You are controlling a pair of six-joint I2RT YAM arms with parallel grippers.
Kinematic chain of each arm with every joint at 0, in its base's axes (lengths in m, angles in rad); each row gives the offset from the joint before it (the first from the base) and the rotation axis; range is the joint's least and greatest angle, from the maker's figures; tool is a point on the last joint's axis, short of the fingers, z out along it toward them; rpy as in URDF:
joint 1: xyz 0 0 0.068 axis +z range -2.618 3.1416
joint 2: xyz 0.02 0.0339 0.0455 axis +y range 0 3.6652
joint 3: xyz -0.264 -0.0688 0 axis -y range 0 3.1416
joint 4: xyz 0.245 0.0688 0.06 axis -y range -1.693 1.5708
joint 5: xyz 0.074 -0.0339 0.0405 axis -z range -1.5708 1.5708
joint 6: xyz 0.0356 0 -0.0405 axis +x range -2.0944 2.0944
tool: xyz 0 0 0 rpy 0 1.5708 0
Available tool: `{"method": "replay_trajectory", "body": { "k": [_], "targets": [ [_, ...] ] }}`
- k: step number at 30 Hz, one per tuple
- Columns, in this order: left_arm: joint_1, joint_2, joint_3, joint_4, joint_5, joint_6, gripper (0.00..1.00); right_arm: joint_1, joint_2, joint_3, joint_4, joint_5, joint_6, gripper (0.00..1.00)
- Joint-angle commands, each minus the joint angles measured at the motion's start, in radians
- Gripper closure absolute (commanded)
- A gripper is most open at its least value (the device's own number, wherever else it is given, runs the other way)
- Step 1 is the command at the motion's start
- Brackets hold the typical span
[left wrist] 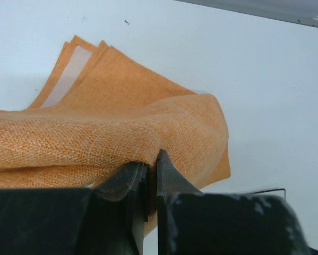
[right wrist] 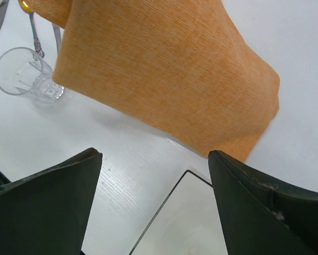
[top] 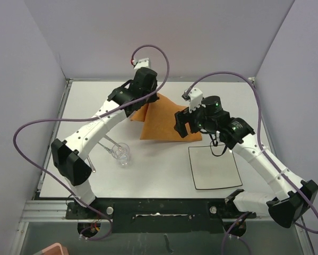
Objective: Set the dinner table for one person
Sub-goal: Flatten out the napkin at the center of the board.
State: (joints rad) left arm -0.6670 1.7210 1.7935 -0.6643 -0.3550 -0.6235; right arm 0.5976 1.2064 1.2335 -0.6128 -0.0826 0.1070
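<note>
The orange folded cloth mat (top: 161, 119) lies on the white dinner table (top: 148, 175), its far left part lifted. My left gripper (left wrist: 152, 159) is shut on a fold of the mat (left wrist: 121, 122) and holds it up off the table; in the top view it is at the mat's far edge (top: 144, 101). My right gripper (right wrist: 154, 159) is open and empty, above the mat's near right corner (right wrist: 174, 79) and the far left corner of the square white plate (right wrist: 185, 223). The plate (top: 216, 167) has a thin dark rim.
A clear glass (top: 122, 154) stands left of the plate, with cutlery (top: 106, 144) beside it under my left arm. The glass (right wrist: 23, 71) and cutlery handles (right wrist: 34, 26) show at the right wrist view's upper left. Walls enclose the table on three sides.
</note>
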Motion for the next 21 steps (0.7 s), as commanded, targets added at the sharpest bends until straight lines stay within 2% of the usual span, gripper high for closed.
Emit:
{"method": "replay_trajectory", "body": {
  "k": [1,7,14,17,21],
  "targets": [
    [-0.039,0.073,0.184,-0.069,-0.207,-0.045,1.0,0.023,0.0,0.049,0.011,-0.061,-0.052,0.16],
    [-0.081,0.224,0.359,-0.151,-0.296,-0.1,1.0,0.063,0.044,0.055,-0.019,0.039,-0.065,0.16],
    [-0.091,0.297,0.416,-0.11,-0.331,-0.139,1.0,0.134,0.064,0.019,0.059,0.259,0.004,0.15],
    [-0.092,0.328,0.473,-0.111,-0.325,-0.16,1.0,0.214,0.016,-0.115,0.234,0.427,-0.002,0.14],
    [-0.093,0.343,0.534,-0.106,-0.317,-0.147,1.0,0.341,-0.067,-0.388,0.656,0.678,-0.189,0.08]
  ]
}}
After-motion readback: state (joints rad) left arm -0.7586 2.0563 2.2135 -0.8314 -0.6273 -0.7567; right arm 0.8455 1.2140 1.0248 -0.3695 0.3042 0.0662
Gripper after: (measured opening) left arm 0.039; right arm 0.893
